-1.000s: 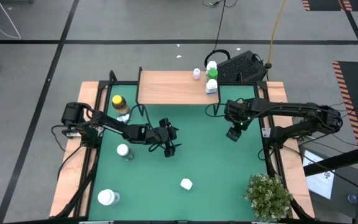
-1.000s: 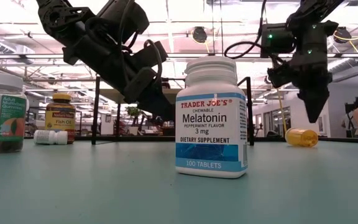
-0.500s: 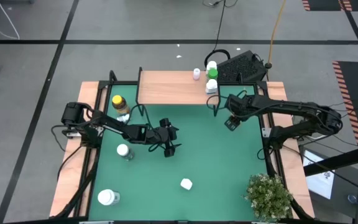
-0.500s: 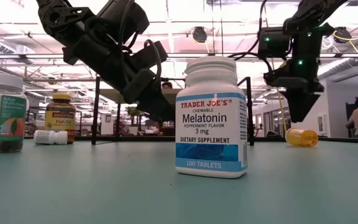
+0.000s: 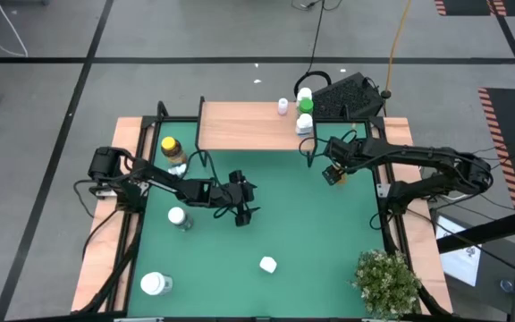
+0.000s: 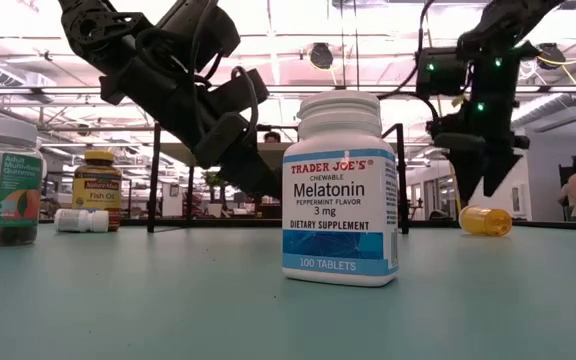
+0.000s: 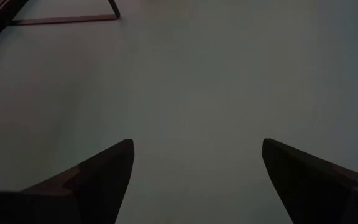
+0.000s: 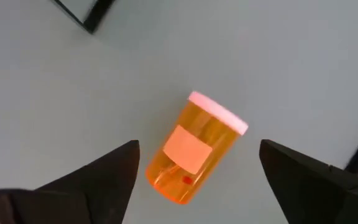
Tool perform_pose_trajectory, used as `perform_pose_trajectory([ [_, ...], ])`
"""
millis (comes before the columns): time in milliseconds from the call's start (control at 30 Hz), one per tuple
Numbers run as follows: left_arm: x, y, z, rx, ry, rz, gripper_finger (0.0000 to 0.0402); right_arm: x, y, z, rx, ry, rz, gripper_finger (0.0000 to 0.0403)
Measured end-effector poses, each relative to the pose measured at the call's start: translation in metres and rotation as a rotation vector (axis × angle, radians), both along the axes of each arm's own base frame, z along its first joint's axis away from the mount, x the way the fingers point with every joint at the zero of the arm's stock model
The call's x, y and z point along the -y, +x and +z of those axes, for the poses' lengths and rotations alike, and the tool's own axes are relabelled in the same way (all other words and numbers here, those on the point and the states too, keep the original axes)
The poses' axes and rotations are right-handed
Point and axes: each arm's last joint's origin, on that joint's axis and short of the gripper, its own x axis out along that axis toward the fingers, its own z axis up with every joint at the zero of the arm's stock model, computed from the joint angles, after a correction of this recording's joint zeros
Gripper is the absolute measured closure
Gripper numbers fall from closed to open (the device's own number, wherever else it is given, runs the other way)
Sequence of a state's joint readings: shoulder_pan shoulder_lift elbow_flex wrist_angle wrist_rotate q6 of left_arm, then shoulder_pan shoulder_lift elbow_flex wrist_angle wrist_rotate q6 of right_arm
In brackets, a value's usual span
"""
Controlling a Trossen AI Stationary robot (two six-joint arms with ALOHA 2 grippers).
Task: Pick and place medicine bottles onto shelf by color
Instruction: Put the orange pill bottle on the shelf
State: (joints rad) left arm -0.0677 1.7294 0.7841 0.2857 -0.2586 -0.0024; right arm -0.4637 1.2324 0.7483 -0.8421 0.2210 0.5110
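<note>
1. Right gripper above the orange pill bottle, fingers spread wide, nothing grasped; bottle lies on its side on the green mat, white cap on, near the shelf's right front leg.
2. Left gripper released, over bare mat near table centre.
3. Melatonin bottle upright, front centre; green-capped bottle at the shelf's right end.
</note>
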Motion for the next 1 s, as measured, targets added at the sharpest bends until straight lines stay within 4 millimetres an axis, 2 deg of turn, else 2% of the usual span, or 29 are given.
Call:
perform_pose_trajectory([
  [167,0.000,0.000,0.000,0.001,-0.001,0.000,0.0046,-0.003,-0.008,-0.027,0.058,0.077,-0.020,0.0086],
  [400,-0.001,0.001,0.001,0.010,0.001,-0.001,0.0046,-0.004,-0.013,-0.040,0.062,0.064,0.011,0.0129],
  [533,-0.001,0.002,0.002,0.022,0.014,-0.010,0.0046,-0.005,-0.010,-0.040,0.080,0.046,0.060,0.0181],
  [700,0.000,0.002,0.003,0.035,0.013,-0.011,0.0046,-0.015,0.007,-0.028,0.242,-0.036,0.165,0.0232],
  [1000,0.012,0.002,0.004,0.049,-0.011,-0.028,0.0046,-0.068,0.021,-0.005,0.465,-0.043,0.321,0.0215],
])
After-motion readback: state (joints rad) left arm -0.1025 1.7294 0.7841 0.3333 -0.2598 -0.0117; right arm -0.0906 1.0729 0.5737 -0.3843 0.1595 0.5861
